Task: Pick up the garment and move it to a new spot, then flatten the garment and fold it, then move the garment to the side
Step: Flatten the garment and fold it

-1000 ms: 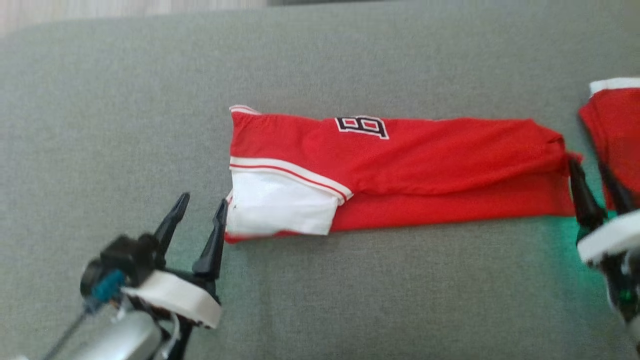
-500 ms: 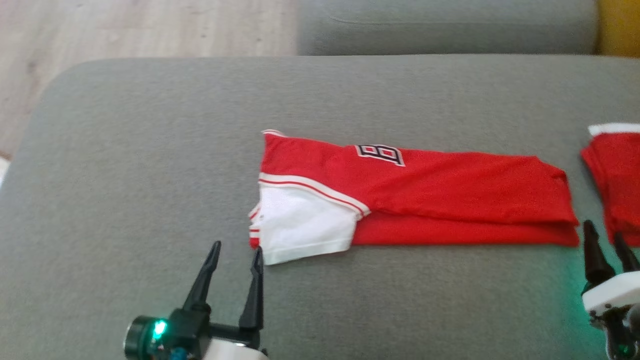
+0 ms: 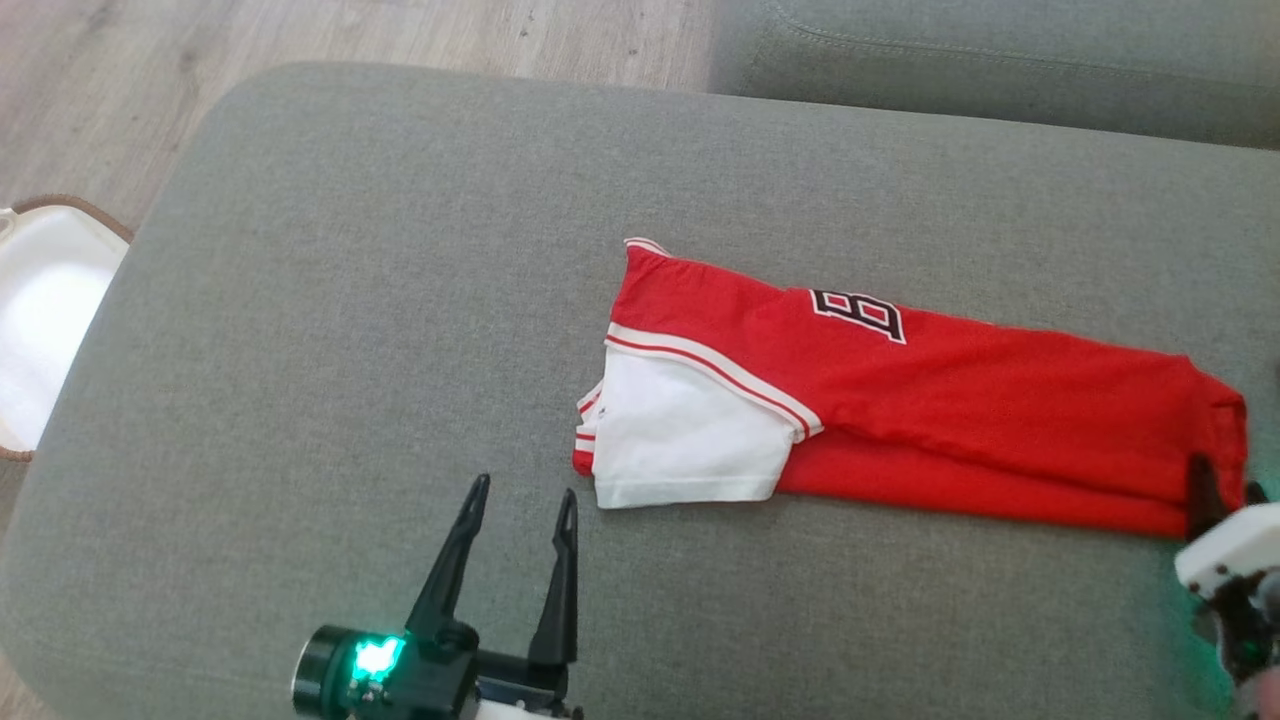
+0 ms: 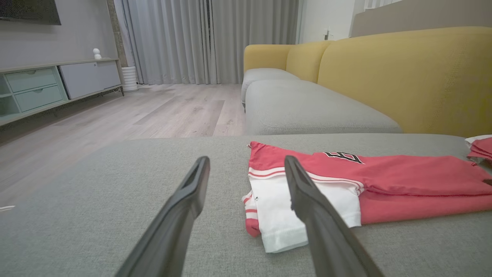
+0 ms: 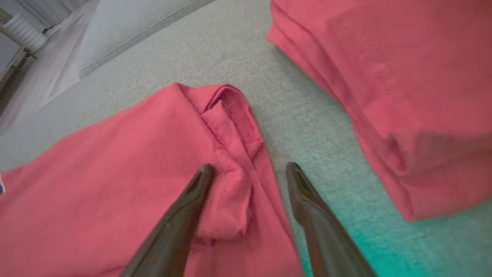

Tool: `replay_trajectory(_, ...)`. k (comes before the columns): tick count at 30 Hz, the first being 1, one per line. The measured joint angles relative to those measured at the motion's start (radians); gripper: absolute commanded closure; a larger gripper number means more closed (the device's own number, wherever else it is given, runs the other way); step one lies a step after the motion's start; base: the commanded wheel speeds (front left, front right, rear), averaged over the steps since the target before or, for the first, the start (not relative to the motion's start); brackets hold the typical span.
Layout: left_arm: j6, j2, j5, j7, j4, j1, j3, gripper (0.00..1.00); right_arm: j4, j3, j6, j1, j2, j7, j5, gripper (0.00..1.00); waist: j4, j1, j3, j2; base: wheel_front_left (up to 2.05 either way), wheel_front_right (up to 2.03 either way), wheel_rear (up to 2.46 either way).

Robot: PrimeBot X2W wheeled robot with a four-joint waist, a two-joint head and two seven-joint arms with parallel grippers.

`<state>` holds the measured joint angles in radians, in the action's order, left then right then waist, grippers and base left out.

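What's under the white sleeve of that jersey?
The white sleeve lies on the jersey: red fabric peeks out at its left edge. Below is the grey cushion. Directly beneath the sleeve is covered.

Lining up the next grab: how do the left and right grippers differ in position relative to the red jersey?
The left gripper sits over bare sofa cushion, just short of the red jersey at its white sleeve end. The right gripper straddles the jersey's all-red hem corner at the opposite end, half over cloth. Both stand open, holding nothing.
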<state>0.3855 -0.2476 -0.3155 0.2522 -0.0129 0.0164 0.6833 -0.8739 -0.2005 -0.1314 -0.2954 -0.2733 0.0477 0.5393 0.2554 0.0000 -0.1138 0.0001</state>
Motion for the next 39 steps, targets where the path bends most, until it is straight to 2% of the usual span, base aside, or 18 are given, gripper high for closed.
replay_trajectory(1,-0.007,0.005,0.005,0.000,0.002,-0.005,-0.007,0.00,0.005,0.000,0.000,-0.007,0.006,0.007,0.000,1.00,0.001,0.0000,-0.001,0.0000,0.00,0.00,0.00)
replay_trajectory(8,-0.043,0.023,0.038,0.000,0.014,-0.033,-0.051,0.00,0.066,-0.014,0.000,0.007,0.031,-0.005,-0.012,1.00,-0.017,0.0000,0.012,0.0000,0.00,0.00,0.00)
replay_trajectory(15,-0.078,0.042,0.054,0.000,0.032,-0.047,-0.087,0.00,0.197,-0.091,0.000,0.041,-0.051,0.028,-0.004,1.00,-0.045,0.0001,0.031,0.0000,0.00,0.00,0.00)
replay_trajectory(18,-0.088,0.046,0.058,0.000,0.040,-0.052,-0.103,0.00,0.309,-0.084,0.000,0.041,-0.043,0.062,0.024,1.00,-0.051,0.0000,0.040,0.0000,0.00,0.00,0.00)
replay_trajectory(20,-0.098,0.050,0.063,0.000,0.044,-0.065,-0.106,0.00,0.401,-0.055,0.000,0.039,-0.011,0.089,0.044,1.00,-0.053,0.0000,0.046,0.0000,0.00,0.00,0.00)
replay_trajectory(23,-0.110,0.055,0.071,0.000,0.050,-0.078,-0.109,0.00,0.532,0.016,0.000,0.039,0.071,0.136,0.049,1.00,-0.052,0.0000,0.051,0.0000,0.00,0.00,0.00)
replay_trajectory(27,-0.128,0.064,0.076,0.000,0.064,-0.080,-0.117,0.00,0.644,0.140,0.000,0.039,0.170,0.208,0.061,1.00,-0.038,0.0000,0.053,0.0000,0.00,0.00,0.00)
replay_trajectory(31,-0.149,0.073,0.081,0.000,0.076,-0.079,-0.121,0.00,0.653,0.239,0.000,0.039,0.208,0.238,0.075,1.00,-0.009,0.0000,0.051,0.0000,0.00,0.00,0.00)
replay_trajectory(39,-0.176,0.091,0.089,0.000,0.102,-0.079,-0.129,0.00,0.549,0.441,0.000,0.033,0.211,0.224,0.149,1.00,0.071,0.0000,0.051,0.0000,0.00,0.00,0.00)
